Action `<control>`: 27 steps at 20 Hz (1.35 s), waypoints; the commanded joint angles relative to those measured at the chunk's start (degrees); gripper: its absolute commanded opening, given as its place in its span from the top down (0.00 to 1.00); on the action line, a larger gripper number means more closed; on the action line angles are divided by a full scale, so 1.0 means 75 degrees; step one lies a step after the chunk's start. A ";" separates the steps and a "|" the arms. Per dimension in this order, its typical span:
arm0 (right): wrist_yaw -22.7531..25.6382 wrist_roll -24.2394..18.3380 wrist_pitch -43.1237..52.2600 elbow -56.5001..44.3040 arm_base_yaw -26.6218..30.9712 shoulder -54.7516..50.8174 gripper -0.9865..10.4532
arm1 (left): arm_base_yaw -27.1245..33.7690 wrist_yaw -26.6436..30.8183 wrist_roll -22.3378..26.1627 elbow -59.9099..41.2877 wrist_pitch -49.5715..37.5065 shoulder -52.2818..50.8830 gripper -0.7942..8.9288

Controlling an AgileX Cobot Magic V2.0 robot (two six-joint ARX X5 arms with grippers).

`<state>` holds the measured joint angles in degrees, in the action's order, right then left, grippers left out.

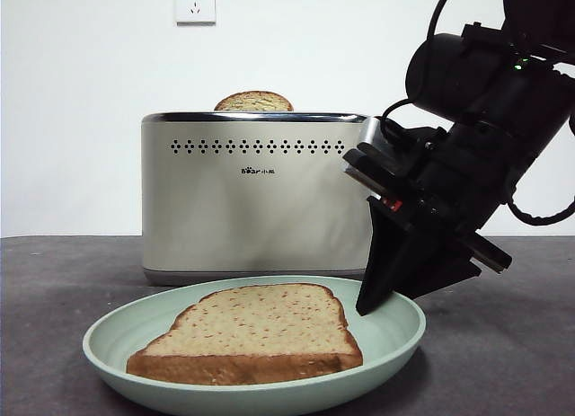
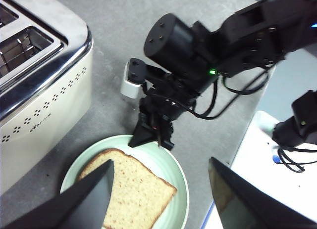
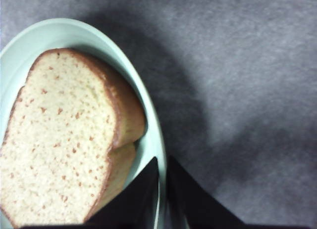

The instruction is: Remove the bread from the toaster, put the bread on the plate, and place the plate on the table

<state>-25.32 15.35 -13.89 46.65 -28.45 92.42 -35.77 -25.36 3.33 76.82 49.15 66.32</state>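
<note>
Bread point(image 1: 256, 331) flat on plate point(image 1: 395, 340), dome toward toaster point(image 1: 252, 196).

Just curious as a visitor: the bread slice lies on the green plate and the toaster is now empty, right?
Not quite. The bread does lie on the plate, but the toaster is not empty: the front view shows another slice poking out of its top.

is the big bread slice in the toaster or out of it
Out: the bread lies flat on the mint-green plate in front of the toaster. The right pincer grips the plate's rim.
</note>
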 commanded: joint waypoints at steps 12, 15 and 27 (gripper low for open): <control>0.0391 -0.0169 -0.1078 0.0093 -0.0093 -0.2483 0.69 | -0.0026 0.0356 -0.0047 0.0210 0.0367 -0.0114 0.60; 0.0391 -0.0315 -0.1754 0.0093 -0.0338 -0.3879 0.69 | -0.0026 0.0688 -0.0050 0.0207 0.0522 -0.0111 0.64; 0.0420 -0.0507 -0.2946 0.0093 -0.1099 -0.5193 0.91 | -0.0026 0.1411 -0.0050 0.0207 0.1268 -0.0105 0.91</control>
<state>-22.30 12.38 -36.62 46.68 -36.27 53.17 -35.75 -14.92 3.09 76.84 58.89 65.12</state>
